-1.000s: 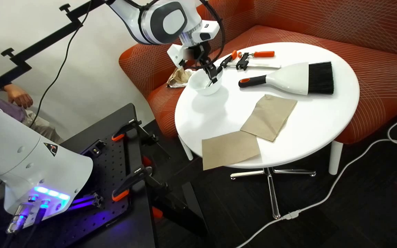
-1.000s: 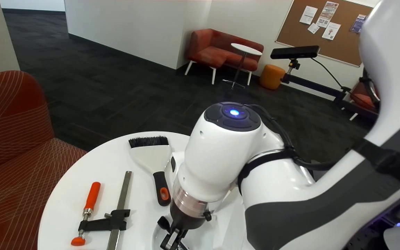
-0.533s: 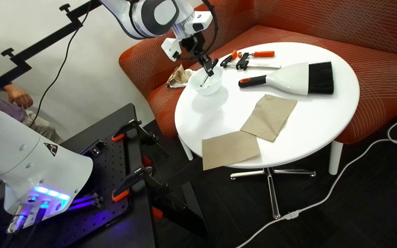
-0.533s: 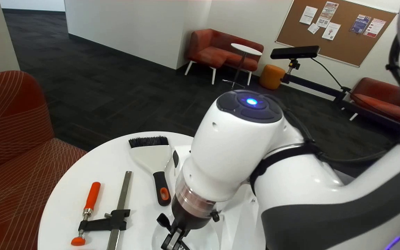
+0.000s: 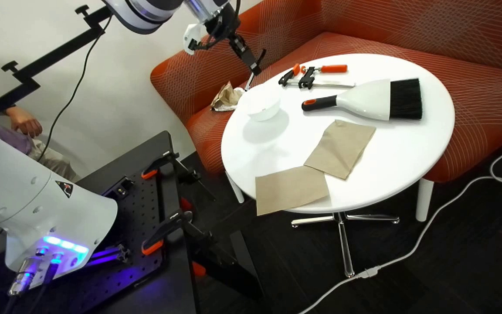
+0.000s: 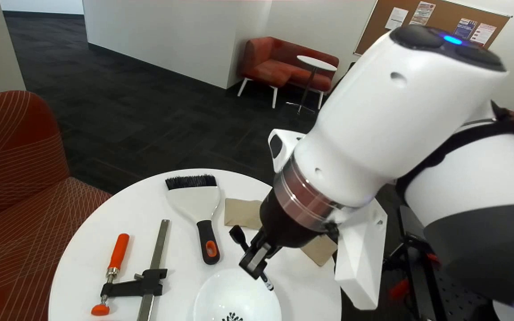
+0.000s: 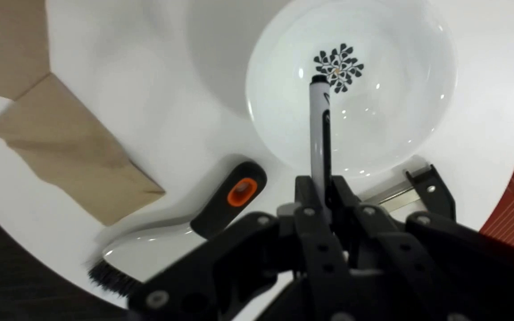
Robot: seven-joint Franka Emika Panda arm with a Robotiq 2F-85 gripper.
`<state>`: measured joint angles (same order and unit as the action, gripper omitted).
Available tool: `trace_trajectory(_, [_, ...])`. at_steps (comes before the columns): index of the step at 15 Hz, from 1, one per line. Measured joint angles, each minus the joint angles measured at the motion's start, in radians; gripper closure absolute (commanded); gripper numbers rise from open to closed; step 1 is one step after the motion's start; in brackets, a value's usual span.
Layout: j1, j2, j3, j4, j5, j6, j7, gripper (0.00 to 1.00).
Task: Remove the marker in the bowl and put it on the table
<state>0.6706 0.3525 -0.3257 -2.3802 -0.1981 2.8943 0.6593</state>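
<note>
- the robotiq gripper (image 7: 323,185) pinches the marker (image 7: 318,125) by its pale barrel.
- the marker slants in midair, black-ended, out of the bowl (image 7: 386,133).
- the white bowl, leaf motif inside, sits on the round table (image 5: 390,161).
- a bar clamp (image 6: 152,281) and black-bristled brush (image 5: 366,99) lie near the bowl.
- two brown napkins (image 5: 292,189) lie farther out, touching each other.
- an orange-red couch (image 5: 429,30) borders the table.

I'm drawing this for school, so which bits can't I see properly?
Marker: in the wrist view, the gripper covers its gripped part.
Bowl: cut off by the bottom edge in an exterior view.
Person: in an exterior view, cut off by the left edge, face unseen.
Posters: too small to read in an exterior view.
</note>
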Motion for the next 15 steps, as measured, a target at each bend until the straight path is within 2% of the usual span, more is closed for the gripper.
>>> trace_trajectory(3, [0.003, -0.044, -0.068, -0.035, -0.097, -0.007, 0.096, 0.97])
trace_trajectory(7, [0.007, -0.031, -0.153, -0.042, -0.135, -0.025, 0.136, 0.97])
trace_trajectory(10, [-0.033, -0.007, -0.144, -0.041, -0.147, -0.055, 0.172, 0.97])
trace_trajectory(15, [-0.130, 0.054, -0.071, -0.041, -0.145, -0.071, 0.217, 0.97])
